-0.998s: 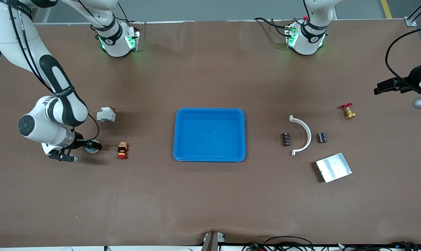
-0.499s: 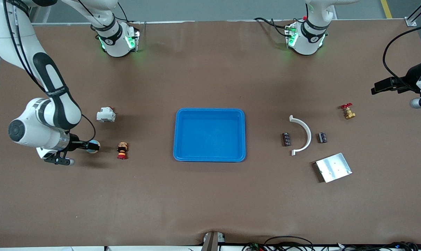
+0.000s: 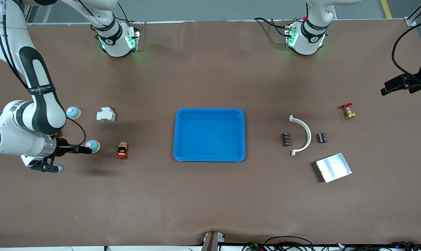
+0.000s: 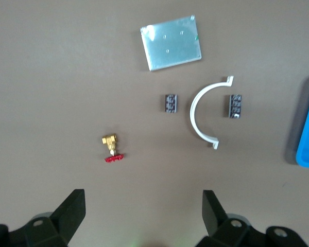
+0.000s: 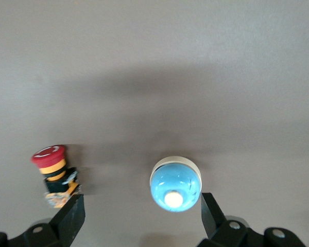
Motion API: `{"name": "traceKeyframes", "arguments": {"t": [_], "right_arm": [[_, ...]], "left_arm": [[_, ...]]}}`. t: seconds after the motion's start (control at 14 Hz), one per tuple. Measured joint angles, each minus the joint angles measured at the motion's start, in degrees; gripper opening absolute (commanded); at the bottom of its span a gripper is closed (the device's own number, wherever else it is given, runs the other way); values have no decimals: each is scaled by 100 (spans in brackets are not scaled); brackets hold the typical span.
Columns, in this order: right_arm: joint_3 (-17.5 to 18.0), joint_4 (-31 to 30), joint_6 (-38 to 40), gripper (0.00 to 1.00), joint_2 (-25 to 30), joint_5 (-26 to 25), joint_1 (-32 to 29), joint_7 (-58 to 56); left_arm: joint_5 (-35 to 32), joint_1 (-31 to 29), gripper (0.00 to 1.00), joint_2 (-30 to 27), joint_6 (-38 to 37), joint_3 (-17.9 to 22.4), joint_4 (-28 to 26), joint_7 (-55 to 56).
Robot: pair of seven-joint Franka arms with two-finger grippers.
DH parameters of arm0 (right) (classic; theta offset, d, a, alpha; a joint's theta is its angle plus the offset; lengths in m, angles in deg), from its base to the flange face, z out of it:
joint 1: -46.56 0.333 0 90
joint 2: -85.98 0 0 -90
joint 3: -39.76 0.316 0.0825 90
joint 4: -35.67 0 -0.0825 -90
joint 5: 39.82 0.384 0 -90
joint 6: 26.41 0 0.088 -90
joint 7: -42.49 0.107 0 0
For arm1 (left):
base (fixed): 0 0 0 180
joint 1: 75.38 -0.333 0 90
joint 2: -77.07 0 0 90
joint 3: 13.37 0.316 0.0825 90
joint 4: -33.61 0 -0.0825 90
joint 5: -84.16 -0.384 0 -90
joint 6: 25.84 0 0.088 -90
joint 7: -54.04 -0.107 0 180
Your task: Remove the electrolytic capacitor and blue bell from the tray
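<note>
While spread wide and empty, right end effector [image 5: 139, 218] low over the surface [image 3: 210, 202] beside blue bell [image 3: 92, 145], near red push button [image 3: 122, 150]. Left end effector [image 4: 144, 216] likewise spread, up over capacitor [image 4: 170, 103] and brass valve [image 4: 112, 147].

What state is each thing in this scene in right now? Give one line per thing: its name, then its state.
Blue tray: empty, flat on the table.
Bell by the right gripper: upright on the table, not gripped.
Second bell: upright, untouched.
Red push button: lying on its side.
Right gripper: fingers open, low beside the bell.
Left gripper: fingers open, holding nothing, waiting high over the table.
</note>
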Motion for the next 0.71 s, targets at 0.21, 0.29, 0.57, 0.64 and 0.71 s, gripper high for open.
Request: {"name": "traceKeyframes", "arguments": {"t": [0.21,0.29,0.57,0.64,0.71], "right_arm": [[6,379,292,100,130,-174,111,166],[9,430,311,100,217,-253,158,221],[10,550,412,100,605,-709,281,356],[2,602,524,100,704,-804,278,356],[-11,666,673,100,803,-852,270,336]], "left_arm": [[-5,81,100,-8,0,-29,313,3],[-5,91,100,-7,0,-83,400,37],[-5,123,100,12,0,-413,591,499],[-5,132,100,37,-1,-490,592,543],[-5,141,100,82,0,-552,593,621]]}}
